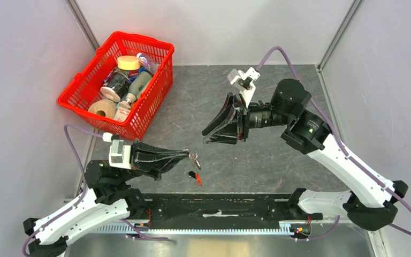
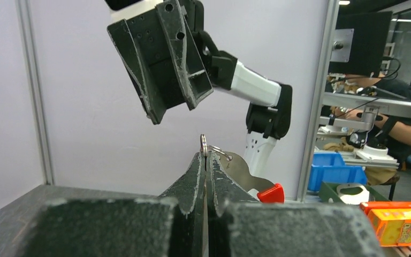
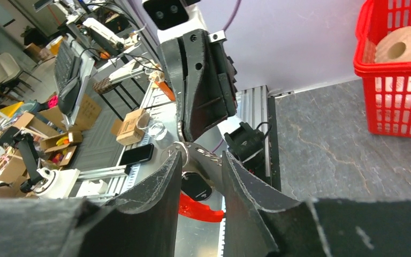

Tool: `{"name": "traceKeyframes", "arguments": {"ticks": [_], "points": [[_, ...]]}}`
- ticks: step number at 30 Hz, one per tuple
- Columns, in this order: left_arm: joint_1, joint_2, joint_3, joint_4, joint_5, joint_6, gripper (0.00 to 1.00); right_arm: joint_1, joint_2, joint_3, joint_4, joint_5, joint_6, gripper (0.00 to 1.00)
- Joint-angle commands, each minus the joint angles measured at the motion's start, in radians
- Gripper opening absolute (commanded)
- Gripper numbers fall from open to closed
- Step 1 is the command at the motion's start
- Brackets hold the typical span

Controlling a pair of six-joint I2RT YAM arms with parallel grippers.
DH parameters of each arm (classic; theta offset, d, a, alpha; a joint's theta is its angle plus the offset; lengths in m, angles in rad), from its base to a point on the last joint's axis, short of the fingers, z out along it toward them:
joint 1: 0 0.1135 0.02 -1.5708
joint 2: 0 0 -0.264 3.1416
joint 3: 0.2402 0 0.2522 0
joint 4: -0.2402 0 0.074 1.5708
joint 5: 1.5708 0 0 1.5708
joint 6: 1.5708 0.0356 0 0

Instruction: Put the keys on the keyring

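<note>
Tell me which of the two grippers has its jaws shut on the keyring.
The left gripper: its jaws are pressed together on the keyring. The right gripper has its jaws apart.

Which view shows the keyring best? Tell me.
Left wrist: the keyring stands close and sharp above the shut left gripper, red tag beside. Top external shows a tiny glint; right wrist shows only part of it.

The top camera looks steeply down from behind the arm bases over the whole table (image 1: 278, 155). The left wrist camera sits close behind the left fingers (image 2: 190, 187), facing level toward the right arm (image 2: 254, 88). The right wrist camera looks past the right fingers (image 3: 155, 198) at the left gripper (image 3: 188, 134) and basket (image 3: 396, 107), both also seen from above.
</note>
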Motion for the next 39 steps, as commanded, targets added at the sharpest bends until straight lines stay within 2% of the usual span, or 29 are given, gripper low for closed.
{"name": "traceKeyframes", "arguments": {"ticks": [1, 13, 17, 22, 30, 39], "points": [[0.001, 0.028, -0.005, 0.169, 0.028, -0.086, 0.02, 0.018, -0.014, 0.002, 0.130, -0.059, 0.015, 0.41], [0.001, 0.111, -0.017, 0.303, 0.041, -0.148, 0.02, 0.049, 0.022, -0.006, 0.148, -0.040, -0.042, 0.41], [0.000, 0.119, -0.012, 0.306, 0.063, -0.155, 0.02, 0.049, -0.003, -0.016, 0.090, 0.020, -0.076, 0.42], [0.000, 0.132, 0.010, 0.292, 0.110, -0.158, 0.02, 0.049, -0.024, -0.019, 0.022, -0.004, -0.078, 0.48], [0.000, 0.118, 0.020, 0.269, 0.134, -0.155, 0.02, 0.049, -0.002, -0.048, 0.099, -0.155, 0.046, 0.47], [0.000, 0.108, 0.027, 0.253, 0.135, -0.146, 0.02, 0.049, 0.003, -0.111, 0.215, -0.190, 0.145, 0.46]]}}
